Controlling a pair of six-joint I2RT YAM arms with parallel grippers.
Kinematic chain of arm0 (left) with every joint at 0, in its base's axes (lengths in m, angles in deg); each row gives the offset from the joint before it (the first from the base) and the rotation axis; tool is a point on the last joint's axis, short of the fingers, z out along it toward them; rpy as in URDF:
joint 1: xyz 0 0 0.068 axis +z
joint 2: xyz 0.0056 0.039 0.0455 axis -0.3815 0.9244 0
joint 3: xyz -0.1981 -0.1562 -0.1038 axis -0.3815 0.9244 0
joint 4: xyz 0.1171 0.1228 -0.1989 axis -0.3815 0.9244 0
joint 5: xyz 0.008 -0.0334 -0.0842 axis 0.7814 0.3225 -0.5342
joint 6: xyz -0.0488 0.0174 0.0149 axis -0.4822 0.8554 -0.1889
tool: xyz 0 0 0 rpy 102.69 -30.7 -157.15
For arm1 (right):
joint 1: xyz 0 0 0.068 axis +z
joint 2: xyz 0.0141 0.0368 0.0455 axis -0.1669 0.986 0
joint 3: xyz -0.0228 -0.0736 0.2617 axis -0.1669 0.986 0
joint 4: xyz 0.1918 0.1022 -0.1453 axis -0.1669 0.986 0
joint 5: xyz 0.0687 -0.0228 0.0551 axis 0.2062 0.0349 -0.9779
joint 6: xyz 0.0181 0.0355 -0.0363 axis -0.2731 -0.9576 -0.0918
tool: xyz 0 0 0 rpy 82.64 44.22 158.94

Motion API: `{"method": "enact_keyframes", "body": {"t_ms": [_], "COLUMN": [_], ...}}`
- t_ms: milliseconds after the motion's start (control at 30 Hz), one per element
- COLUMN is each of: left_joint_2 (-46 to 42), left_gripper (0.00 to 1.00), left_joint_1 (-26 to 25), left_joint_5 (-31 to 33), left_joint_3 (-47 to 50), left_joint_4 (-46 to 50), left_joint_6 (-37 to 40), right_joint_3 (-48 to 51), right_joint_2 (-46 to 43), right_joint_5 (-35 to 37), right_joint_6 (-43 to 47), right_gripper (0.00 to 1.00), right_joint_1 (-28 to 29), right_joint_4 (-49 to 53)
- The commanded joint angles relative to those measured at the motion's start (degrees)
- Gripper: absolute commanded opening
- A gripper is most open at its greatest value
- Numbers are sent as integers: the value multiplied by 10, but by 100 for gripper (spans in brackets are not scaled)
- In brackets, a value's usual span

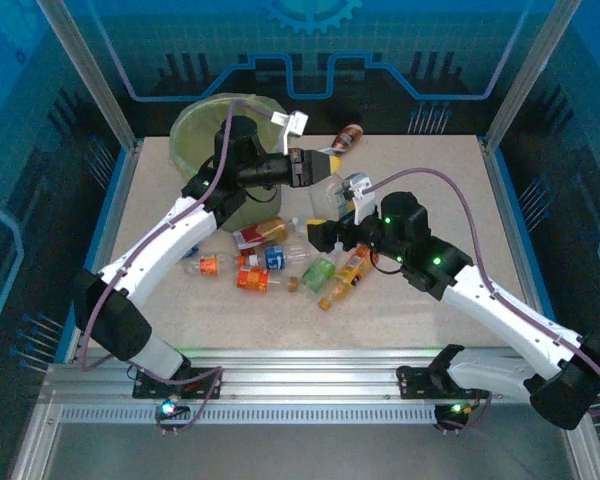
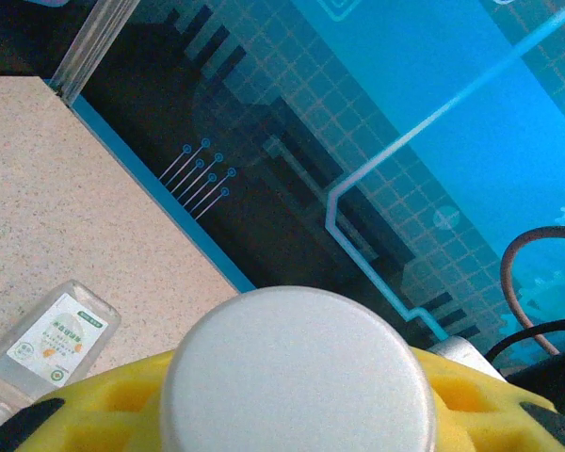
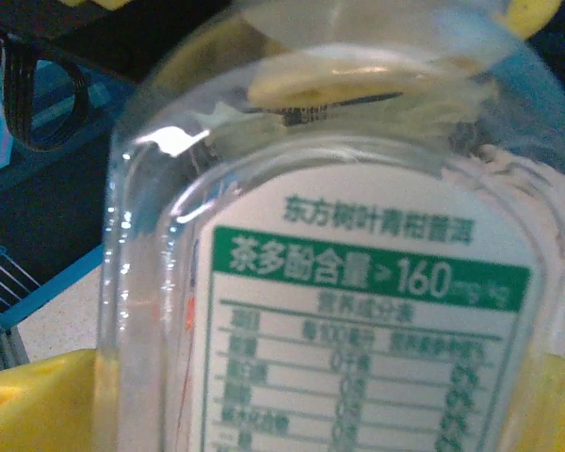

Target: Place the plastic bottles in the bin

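Lee: Speckled table (image 1: pixel 420 300), blue walls. State of the left gripper (image 1: pixel 325 167)?
Mo: Closed tight on a white-capped bottle (image 2: pixel 297 377), likely carrying it for the drop. But the bin (image 1: pixel 195 125) is back behind its wrist, not under it.
Lee: And the right gripper (image 1: pixel 320 236)?
Mo: Wide open and empty, facing the same green-label bottle (image 3: pixel 367 282), with the pile (image 1: pixel 265 262) just ahead of its fingers. Probably waiting its turn.

A round grey-white cap (image 2: pixel 297 377) sits at 6 o'clock, flanked by the yellow fingers (image 2: pixel 113 410) of the left gripper (image 2: pixel 297 438). At 8 o'clock a clear bottle (image 2: pixel 52 344) with a green-and-white label lies on the speckled table (image 2: pixel 56 188). The blue patterned wall (image 2: pixel 405 113) spans 12 to 3 o'clock, with a brown cable (image 2: pixel 513 273) at 4 o'clock.
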State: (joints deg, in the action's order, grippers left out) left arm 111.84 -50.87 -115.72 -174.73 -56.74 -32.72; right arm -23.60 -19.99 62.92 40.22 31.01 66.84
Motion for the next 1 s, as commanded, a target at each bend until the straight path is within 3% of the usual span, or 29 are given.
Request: {"method": "enact_keyframes", "body": {"t_ms": [0, 467, 767, 967], "left_joint_2": [-12, -22, -32, -5], "left_gripper": [22, 18, 19, 22], "left_joint_1": [13, 134, 160, 196], "left_joint_5": [8, 147, 335, 365], "left_joint_3": [-26, -121, -125, -133], "left_joint_4": [-1, 55, 77, 85], "left_joint_6": [23, 144, 293, 306], "right_joint_3": [-19, -22, -34, -53], "right_joint_2": [-16, -71, -57, -34], "right_joint_5": [12, 108, 221, 295], "right_joint_6": [-2, -85, -152, -207], "right_gripper": [100, 100, 100, 100], "right_joint_1": [11, 14, 14, 10], "right_joint_4": [29, 157, 232, 298]}}
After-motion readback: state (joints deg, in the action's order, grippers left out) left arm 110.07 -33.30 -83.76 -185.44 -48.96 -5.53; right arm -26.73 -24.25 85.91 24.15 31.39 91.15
